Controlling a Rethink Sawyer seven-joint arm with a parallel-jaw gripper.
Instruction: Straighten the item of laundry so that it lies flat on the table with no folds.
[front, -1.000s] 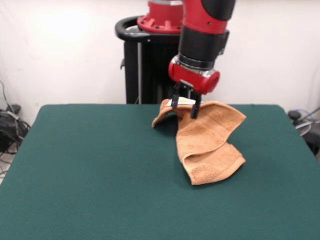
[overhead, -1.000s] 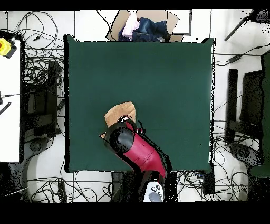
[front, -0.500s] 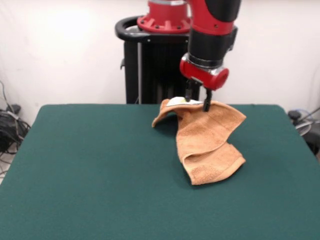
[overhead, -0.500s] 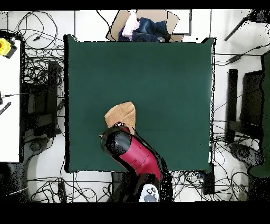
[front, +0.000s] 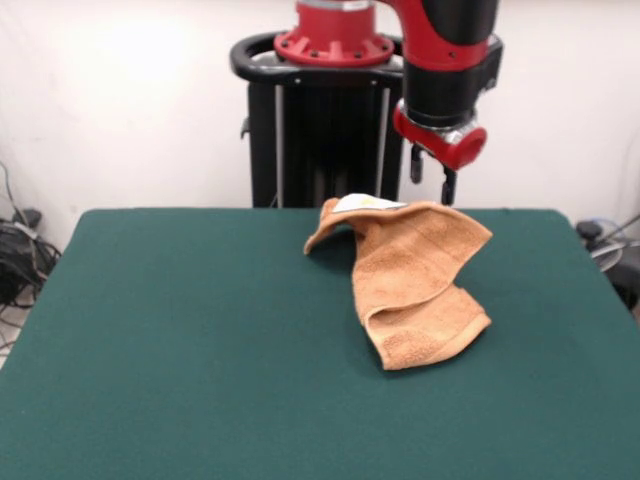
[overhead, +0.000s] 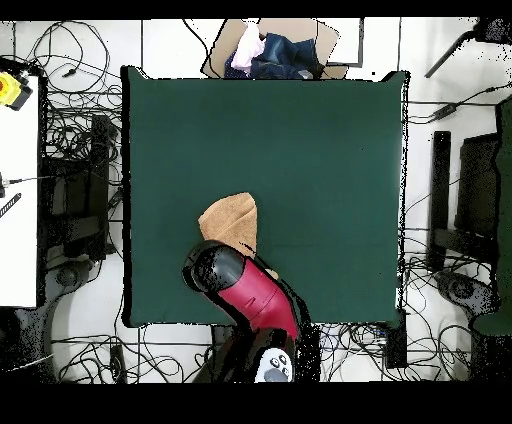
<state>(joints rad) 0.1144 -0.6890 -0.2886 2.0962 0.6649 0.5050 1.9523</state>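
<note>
The item of laundry (front: 415, 285) is an orange-tan towel lying crumpled and folded over itself on the green table (front: 180, 330), right of centre towards the far edge. A white label (front: 366, 203) shows at its raised far corner. My gripper (front: 432, 182) hangs open above and just behind the towel's far right part, clear of it, with nothing between its fingers. In the overhead view the towel (overhead: 230, 220) pokes out from under the red arm (overhead: 240, 285), which hides the gripper.
A cardboard box of clothes (overhead: 270, 50) sits beyond the table's top edge in the overhead view. Cables cover the floor all round, and a white bench (overhead: 15, 180) stands at the left. The black pedestal (front: 300, 130) rises behind the table.
My gripper has moved away from the towel's far edge by the label and appears higher and further right in the front view. The towel has kept its crumpled shape.
</note>
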